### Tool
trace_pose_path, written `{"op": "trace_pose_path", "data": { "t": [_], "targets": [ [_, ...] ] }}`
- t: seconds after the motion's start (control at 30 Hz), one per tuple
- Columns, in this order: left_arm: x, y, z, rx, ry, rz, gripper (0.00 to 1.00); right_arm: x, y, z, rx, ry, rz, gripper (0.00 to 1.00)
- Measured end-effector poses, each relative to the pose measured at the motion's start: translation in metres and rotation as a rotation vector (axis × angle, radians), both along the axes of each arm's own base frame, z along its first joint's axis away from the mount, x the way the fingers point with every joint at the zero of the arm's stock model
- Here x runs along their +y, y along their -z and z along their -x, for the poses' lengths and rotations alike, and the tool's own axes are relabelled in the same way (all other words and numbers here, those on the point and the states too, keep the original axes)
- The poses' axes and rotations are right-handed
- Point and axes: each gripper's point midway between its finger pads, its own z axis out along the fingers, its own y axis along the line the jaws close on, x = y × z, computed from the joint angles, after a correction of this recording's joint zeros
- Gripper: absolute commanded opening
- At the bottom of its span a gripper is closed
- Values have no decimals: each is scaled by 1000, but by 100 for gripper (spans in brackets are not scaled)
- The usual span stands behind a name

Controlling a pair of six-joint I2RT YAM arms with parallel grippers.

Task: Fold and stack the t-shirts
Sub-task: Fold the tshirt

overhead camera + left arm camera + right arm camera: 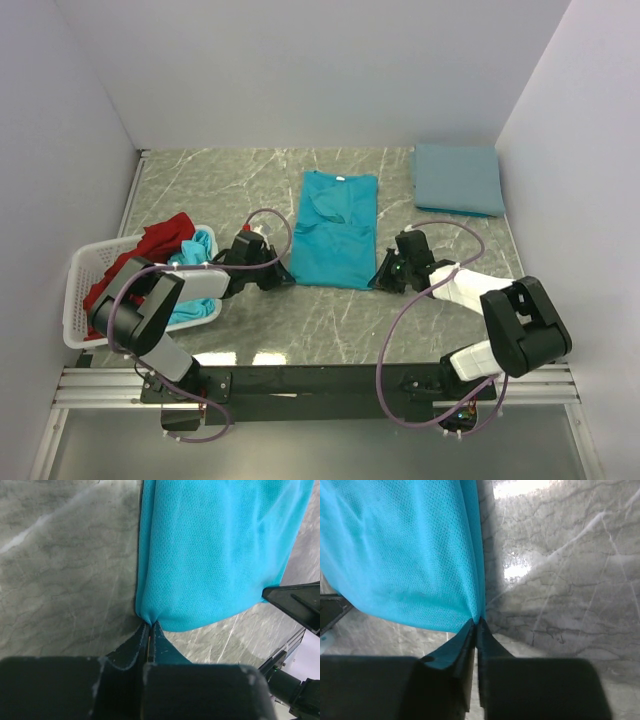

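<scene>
Left gripper (149,626) pinches teal shirt (335,230) near-left corner | right gripper (476,622) pinches its near-right corner | teal shirt lies flat at table (250,190) centre | basket (80,295) at left holds red shirt (162,240) | grey-blue shirt (458,178) folded, far right

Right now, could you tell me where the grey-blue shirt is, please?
Top view: the grey-blue shirt lies folded in the table's far right corner, right of the teal shirt.

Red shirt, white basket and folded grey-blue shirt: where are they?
red shirt (165,238), top view, on its bunched middle
white basket (78,300), top view, on its left wall
grey-blue shirt (457,180), top view, on its flat middle
</scene>
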Motion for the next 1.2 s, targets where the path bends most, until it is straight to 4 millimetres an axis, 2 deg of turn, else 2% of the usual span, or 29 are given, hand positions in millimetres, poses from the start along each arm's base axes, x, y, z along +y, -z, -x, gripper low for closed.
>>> {"op": "trace_pose_path", "data": {
  "t": [0.07, 0.17, 0.23, 0.53, 0.67, 0.83, 0.9, 1.0, 1.1, 1.2],
  "targets": [
    [0, 0, 1, 1, 2, 2, 1, 0, 0, 2, 5, -4, 1, 0],
    [2, 0, 6, 2, 6, 6, 1, 1, 2, 9, 9, -14, 0, 0],
    [6, 0, 18, 4, 13, 5, 1, 2, 3, 21, 14, -33, -3, 0],
    [16, -3, 103, 44, 112, 10, 1, 11, -1, 94, 61, -168, -19, 0],
    [16, -27, 140, 32, 160, 49, 1, 21, -16, 133, 70, -254, -43, 0],
    [23, -64, 165, -7, 160, 122, 1, 23, -40, 164, 71, -299, -90, 0],
    [26, -80, 166, -25, 142, 142, 1, 21, -52, 168, 57, -295, -101, 0],
    [25, -103, 158, -79, 116, 157, 1, 20, -78, 161, 6, -284, -102, 0],
    [23, -119, 141, -131, 78, 141, 1, 21, -109, 139, -87, -262, -71, 0],
    [22, -127, 120, -177, 26, 95, 1, 19, -131, 111, -154, -219, -23, 0]
  ]
}}
